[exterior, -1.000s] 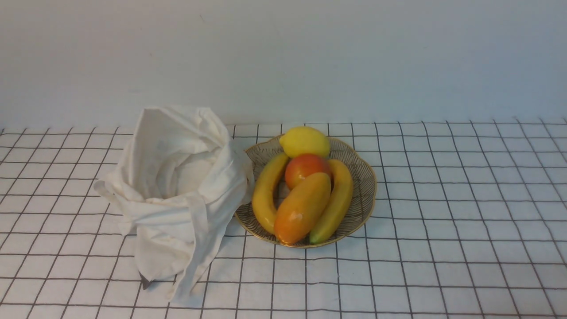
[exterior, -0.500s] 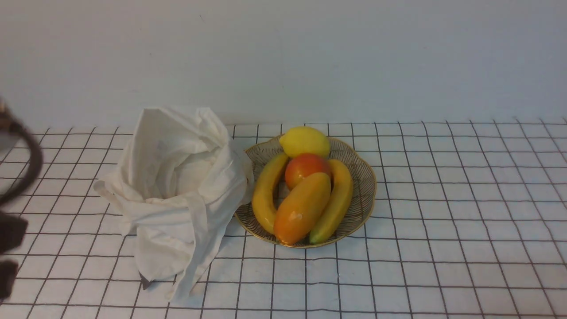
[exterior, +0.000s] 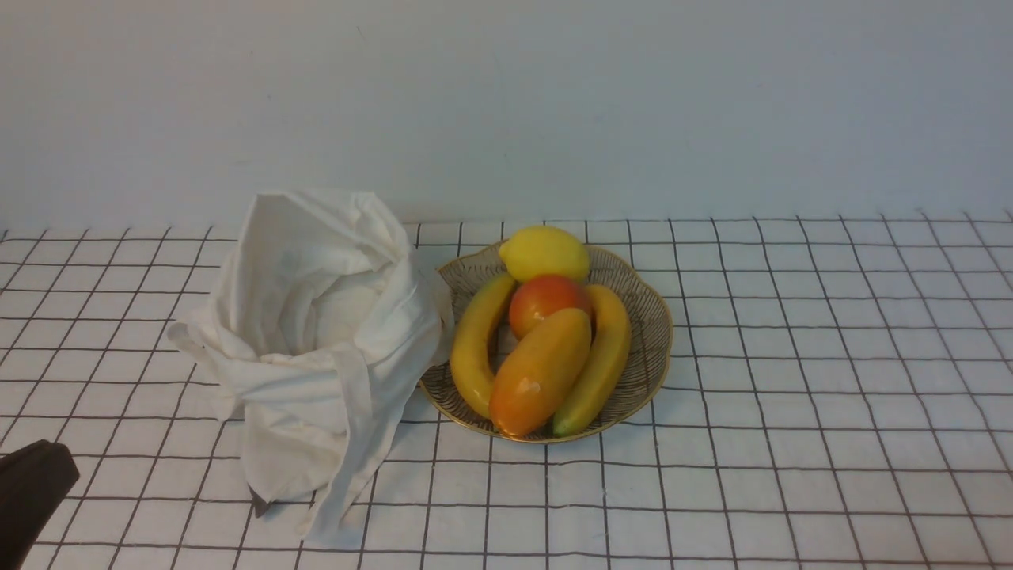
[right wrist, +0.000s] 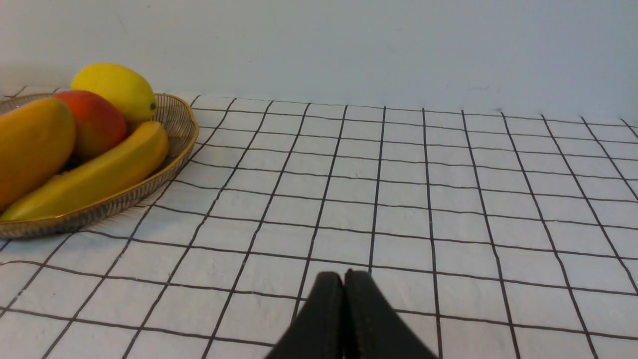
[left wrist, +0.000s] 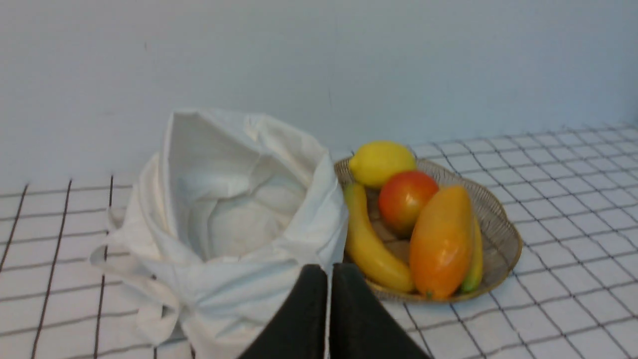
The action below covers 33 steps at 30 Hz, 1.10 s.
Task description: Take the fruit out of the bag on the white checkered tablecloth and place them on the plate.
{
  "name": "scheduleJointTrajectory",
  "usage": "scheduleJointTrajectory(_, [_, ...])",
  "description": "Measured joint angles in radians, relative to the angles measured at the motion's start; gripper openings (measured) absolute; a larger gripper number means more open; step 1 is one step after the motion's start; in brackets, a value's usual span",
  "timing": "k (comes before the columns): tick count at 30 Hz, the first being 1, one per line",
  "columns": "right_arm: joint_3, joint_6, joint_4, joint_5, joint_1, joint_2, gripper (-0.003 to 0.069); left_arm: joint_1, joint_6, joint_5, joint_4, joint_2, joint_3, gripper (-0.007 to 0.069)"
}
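Left arm (exterior: pixel 32 499) has moved: absent from the front view a second ago, then a blur along the left edge, now just a dark end in the near left corner. Mango (exterior: pixel 540 372), bag (exterior: pixel 316 317) and plate (exterior: pixel 663 348) haven't visibly shifted, so the move looks like a retreat, not a new pick. Same view: bag sits ahead and to the right of that dark end, plate farther right just past the bag, mango on the plate, leaning on the apple (exterior: pixel 548 302) and the right-hand banana (exterior: pixel 597 364); lemon (exterior: pixel 544 253) is at the far side. Left wrist view: left gripper (left wrist: pixel 328 269) is clenched, tips together, nothing between them; bag opening is ahead of it, no fruit visible in the part I can see, deeper folds hidden. Mango is beyond the tips, well apart, on the plate. Right wrist view: right gripper (right wrist: pixel 345 275) also clenched, nothing in it, over the checkered tablecloth (right wrist: pixel 398 224), plate and mango off to its left side. My read: mango's placed, task basically done. Only the arm parking remains; watch for a strap snag if it swings back.
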Motion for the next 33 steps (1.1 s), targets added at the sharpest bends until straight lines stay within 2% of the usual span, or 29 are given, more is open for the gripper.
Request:
scheduleJointTrajectory(17, [0.000,0.000,0.000,0.000,0.000,0.000,-0.0015,0.000,-0.003,-0.037,0.000,-0.003,0.024,-0.0008])
scheduleJointTrajectory(22, [0.000,0.000,0.000,0.000,0.000,0.000,-0.0015,0.007,0.030,-0.038,0.033,-0.010,0.058,-0.0008])
scheduleJointTrajectory(27, [0.000,0.000,0.000,0.000,0.000,0.000,-0.0015,0.104,0.038,-0.037,0.029,-0.062,0.155,-0.0008])
scheduleJointTrajectory(33, [0.000,0.000,0.000,0.000,0.000,0.000,-0.0015,0.295,0.053,-0.033,0.031,-0.145,0.296,-0.0008])
